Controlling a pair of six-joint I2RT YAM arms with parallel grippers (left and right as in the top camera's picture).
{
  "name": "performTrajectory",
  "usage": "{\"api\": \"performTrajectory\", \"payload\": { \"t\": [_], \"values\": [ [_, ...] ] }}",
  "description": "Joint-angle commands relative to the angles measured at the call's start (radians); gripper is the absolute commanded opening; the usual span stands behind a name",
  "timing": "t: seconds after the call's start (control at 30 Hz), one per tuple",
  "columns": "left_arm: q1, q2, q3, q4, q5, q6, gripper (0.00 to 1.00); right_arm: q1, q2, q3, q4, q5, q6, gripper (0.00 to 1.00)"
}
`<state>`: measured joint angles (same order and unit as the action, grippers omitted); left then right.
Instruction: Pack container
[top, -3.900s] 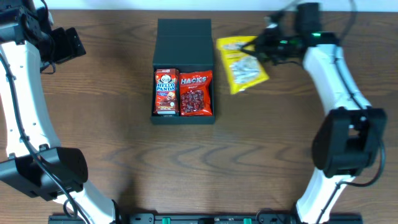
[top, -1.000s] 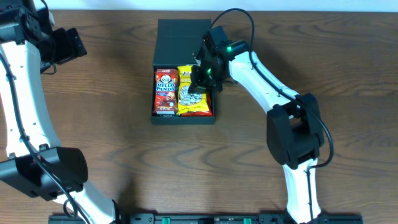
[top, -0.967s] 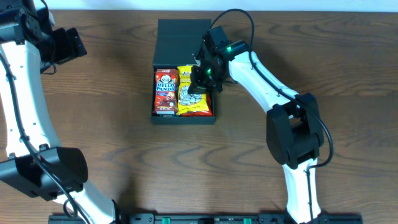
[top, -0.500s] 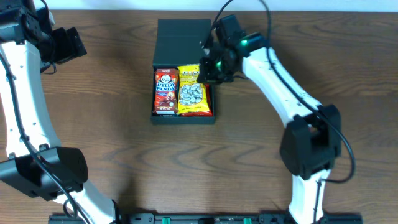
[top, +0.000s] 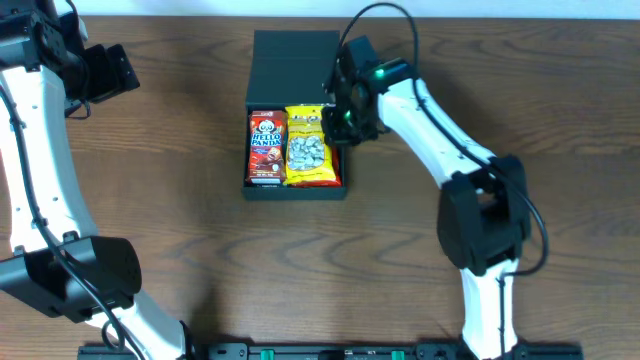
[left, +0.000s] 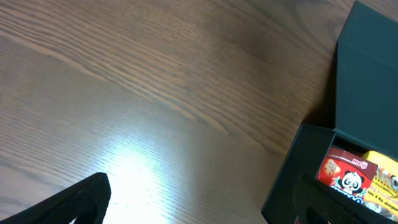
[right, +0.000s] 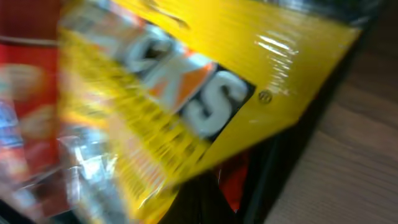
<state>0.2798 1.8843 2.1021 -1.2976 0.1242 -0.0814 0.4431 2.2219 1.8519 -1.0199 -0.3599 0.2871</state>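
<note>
The container (top: 296, 58) is a black square box with its flap lid lying open at the back. In its tray a red Hello Panda packet (top: 267, 148) lies on the left. A yellow snack packet (top: 310, 150) lies on the right, on top of a red packet (right: 235, 182). My right gripper (top: 341, 115) is at the yellow packet's (right: 205, 81) back right corner, over the tray's right wall. Its fingers (right: 205, 202) look shut in a blurred wrist view. My left gripper (top: 108, 72) is open and empty, far left of the box (left: 367, 81).
The dark wood table (top: 400, 260) surrounds the box. The right arm (top: 440, 120) reaches across from the right toward the box. The left wrist view shows bare wood (left: 155, 112) and the box's left wall (left: 292, 174).
The right gripper carried the yellow packet from the table's right side into the box, onto the red Hacks packet, and let go. It drew back, then returned to the packet's corner. The left arm stayed still.
</note>
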Motion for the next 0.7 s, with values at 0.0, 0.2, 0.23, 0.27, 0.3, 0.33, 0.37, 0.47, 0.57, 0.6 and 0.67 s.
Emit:
{"api": "performTrajectory", "payload": {
  "t": [0.0, 0.2, 0.23, 0.27, 0.3, 0.33, 0.37, 0.47, 0.57, 0.6, 0.67],
  "values": [
    [0.001, 0.012, -0.006, 0.001, 0.0, -0.008, 0.95, 0.008, 0.032, -0.002, -0.021, 0.024, -0.019, 0.02],
    [0.001, 0.012, -0.006, 0.001, 0.0, -0.008, 0.95, 0.006, 0.016, 0.001, -0.039, 0.04, -0.019, 0.02],
    [0.001, 0.012, -0.006, 0.001, 0.0, -0.008, 0.95, 0.006, 0.01, 0.002, -0.041, 0.043, -0.019, 0.01],
    [0.001, 0.012, -0.006, 0.0, 0.0, -0.008, 0.95, 0.006, -0.003, 0.003, -0.047, 0.045, -0.019, 0.02],
    [0.001, 0.012, -0.006, 0.001, 0.0, -0.008, 0.95, 0.006, -0.014, 0.007, -0.052, 0.053, -0.019, 0.02],
    [0.001, 0.012, -0.006, 0.0, 0.0, -0.008, 0.95, 0.006, -0.033, 0.011, -0.059, 0.066, -0.018, 0.02],
    [0.001, 0.012, -0.006, 0.0, 0.0, -0.008, 0.95, 0.006, -0.051, 0.014, -0.059, 0.076, -0.019, 0.01],
    [0.001, 0.012, -0.006, 0.0, 0.0, -0.008, 0.95, 0.005, -0.116, 0.014, -0.038, 0.12, -0.018, 0.02],
    [0.001, 0.012, -0.006, 0.0, 0.0, -0.008, 0.95, 0.005, -0.161, 0.014, -0.005, 0.185, -0.004, 0.02],
    [0.001, 0.012, -0.006, 0.0, 0.0, -0.008, 0.95, 0.005, -0.169, 0.014, 0.009, 0.198, -0.003, 0.02],
    [0.001, 0.012, -0.006, 0.0, 0.0, -0.008, 0.95, 0.005, -0.171, 0.014, 0.041, 0.203, -0.003, 0.01]
  ]
}}
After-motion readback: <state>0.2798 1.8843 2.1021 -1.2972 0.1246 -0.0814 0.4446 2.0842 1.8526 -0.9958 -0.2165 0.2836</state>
